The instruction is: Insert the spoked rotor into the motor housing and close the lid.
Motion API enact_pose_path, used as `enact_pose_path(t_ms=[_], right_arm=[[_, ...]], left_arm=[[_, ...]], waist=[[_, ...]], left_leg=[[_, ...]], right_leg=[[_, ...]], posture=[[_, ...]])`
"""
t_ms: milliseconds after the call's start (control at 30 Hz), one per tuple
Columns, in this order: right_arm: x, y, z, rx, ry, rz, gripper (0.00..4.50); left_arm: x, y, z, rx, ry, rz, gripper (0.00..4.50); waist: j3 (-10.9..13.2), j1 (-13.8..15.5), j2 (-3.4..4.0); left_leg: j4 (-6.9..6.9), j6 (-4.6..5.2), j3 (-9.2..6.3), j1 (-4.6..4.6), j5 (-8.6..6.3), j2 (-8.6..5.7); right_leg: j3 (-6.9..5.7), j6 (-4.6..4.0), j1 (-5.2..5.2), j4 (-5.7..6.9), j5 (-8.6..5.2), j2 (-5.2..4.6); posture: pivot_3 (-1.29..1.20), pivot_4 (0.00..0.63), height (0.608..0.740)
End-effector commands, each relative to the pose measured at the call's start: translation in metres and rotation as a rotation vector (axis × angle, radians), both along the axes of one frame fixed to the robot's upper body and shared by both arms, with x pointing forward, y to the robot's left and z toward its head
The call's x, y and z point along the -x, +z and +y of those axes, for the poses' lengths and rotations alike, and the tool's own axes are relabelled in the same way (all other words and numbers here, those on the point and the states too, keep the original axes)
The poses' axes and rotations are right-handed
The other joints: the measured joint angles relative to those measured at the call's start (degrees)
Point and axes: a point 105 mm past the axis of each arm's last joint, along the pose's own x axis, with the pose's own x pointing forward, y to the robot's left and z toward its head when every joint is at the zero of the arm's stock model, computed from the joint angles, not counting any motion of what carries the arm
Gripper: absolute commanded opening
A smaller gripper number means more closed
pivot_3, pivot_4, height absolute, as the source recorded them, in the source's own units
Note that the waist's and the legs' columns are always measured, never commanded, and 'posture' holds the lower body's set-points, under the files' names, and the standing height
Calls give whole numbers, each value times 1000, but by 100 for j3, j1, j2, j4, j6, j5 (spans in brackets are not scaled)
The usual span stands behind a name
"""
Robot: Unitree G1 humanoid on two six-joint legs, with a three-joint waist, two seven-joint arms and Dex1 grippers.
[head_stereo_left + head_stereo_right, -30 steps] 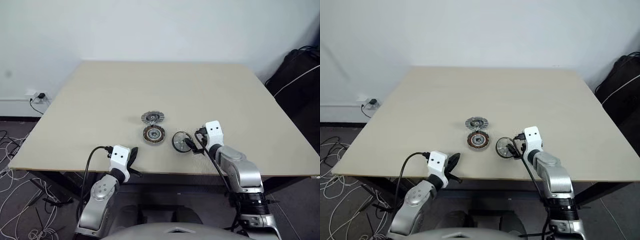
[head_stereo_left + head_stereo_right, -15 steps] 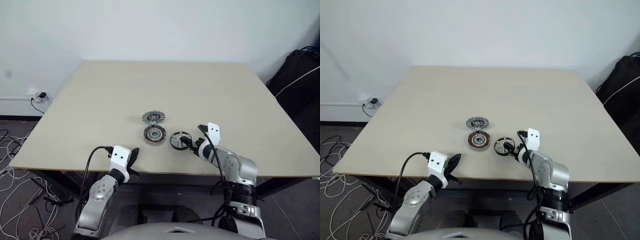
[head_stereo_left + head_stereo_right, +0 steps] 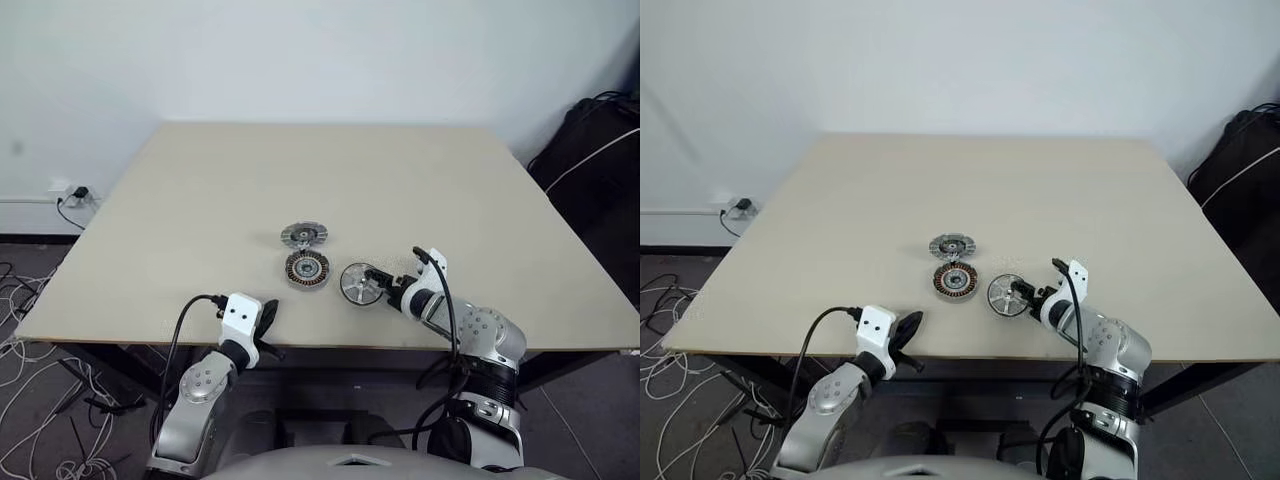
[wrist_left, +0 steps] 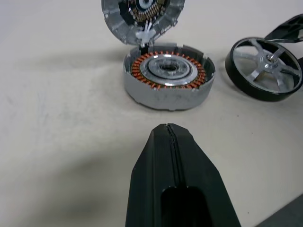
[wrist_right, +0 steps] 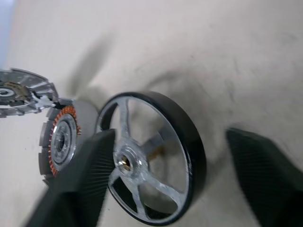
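Observation:
The spoked rotor (image 3: 358, 284), a black-rimmed wheel with silver spokes, rests on the table right of the motor housing (image 3: 307, 269). Copper windings ring the housing's (image 4: 166, 75) silver centre. The lid (image 3: 303, 236) lies open just behind the housing, inner face up. My right gripper (image 5: 170, 135) is open and straddles the rotor's (image 5: 151, 161) near rim. One of its fingers (image 5: 80, 175) is over the spokes and the other is outside, apart from the rim. My left gripper (image 4: 168, 130) is shut with nothing in it, low at the table's front edge, pointing at the housing.
The beige table (image 3: 200, 190) is bare around the three parts. A black bag (image 3: 600, 150) stands off the right side. Loose cables (image 3: 30, 400) lie on the floor to the left, under a wall socket (image 3: 72, 190).
My right wrist has rolled and its forearm has swung lower, with the fingers narrowing around the rotor's rim. The rotor now shows its silver spokes more. The left arm stayed still.

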Motion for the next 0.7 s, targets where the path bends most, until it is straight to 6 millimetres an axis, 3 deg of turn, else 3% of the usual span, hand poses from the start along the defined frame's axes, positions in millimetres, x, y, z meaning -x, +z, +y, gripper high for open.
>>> enact_pose_path(t_ms=[33,267,500,700], right_arm=[[2,2,9,-56,26,2,2556],[7,-2,12,-74,40,22,365],[11,-10,9,-59,44,50,371],[-3,18,18,-128,0,-60,371]], left_arm=[[-2,5,-2,2,-11,-19,0],[-1,2,-2,0,-12,-6,0],[-1,1,-2,-3,-11,3,0],[0,1,-2,-3,-11,4,0]], waist=[[0,-11,1],[2,-25,7],[2,-24,6],[6,-32,12]], left_leg=[[0,0,0,0,0,0],[0,0,0,1,0,1],[0,1,0,2,0,1],[-4,1,0,-1,0,2]], right_leg=[[0,0,0,0,0,0],[1,1,2,0,0,0],[1,1,1,-1,0,0],[2,1,-2,-3,0,-1]], posture=[[0,0,740],[0,0,740],[0,0,740],[0,0,740]])
